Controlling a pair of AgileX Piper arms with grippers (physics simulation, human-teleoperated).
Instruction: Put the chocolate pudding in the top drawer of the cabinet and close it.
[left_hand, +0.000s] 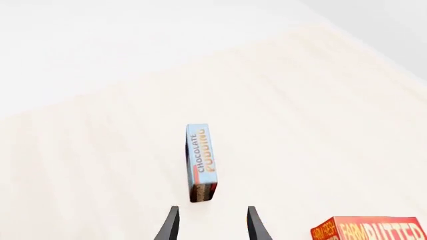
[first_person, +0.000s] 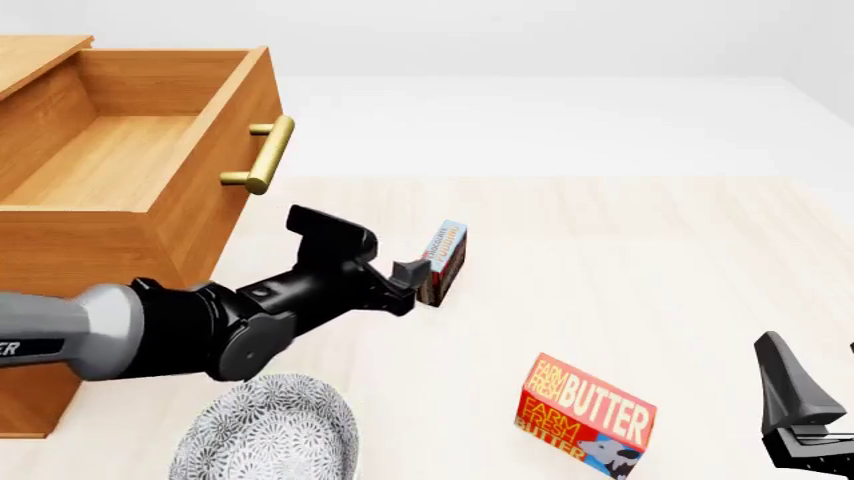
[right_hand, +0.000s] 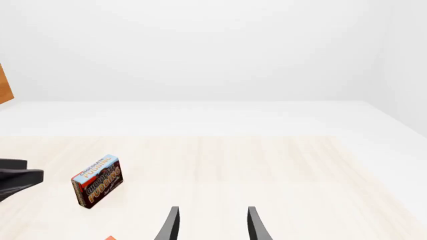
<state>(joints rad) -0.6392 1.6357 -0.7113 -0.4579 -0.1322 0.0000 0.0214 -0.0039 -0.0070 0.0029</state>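
Note:
The chocolate pudding (first_person: 443, 262) stands on its edge on the light wooden table, to the right of the cabinet (first_person: 34, 62). The top drawer (first_person: 120, 170) is pulled open and looks empty; its brass handle (first_person: 263, 155) faces the pudding. My left gripper (first_person: 408, 278) is open, its fingertips just short of the pudding, not around it. In the left wrist view the pudding (left_hand: 201, 162) lies just ahead of the open gripper (left_hand: 212, 227). My right gripper (first_person: 814, 385) is open and empty at the front right. The right wrist view shows the pudding (right_hand: 97, 181) beyond the gripper (right_hand: 212, 227).
A red-and-yellow butter box (first_person: 583, 415) stands on the table in front of the pudding; it also shows in the left wrist view (left_hand: 370, 229). A grey patterned plate (first_person: 267, 440) lies at the front, under my left arm. The lower drawer is hidden.

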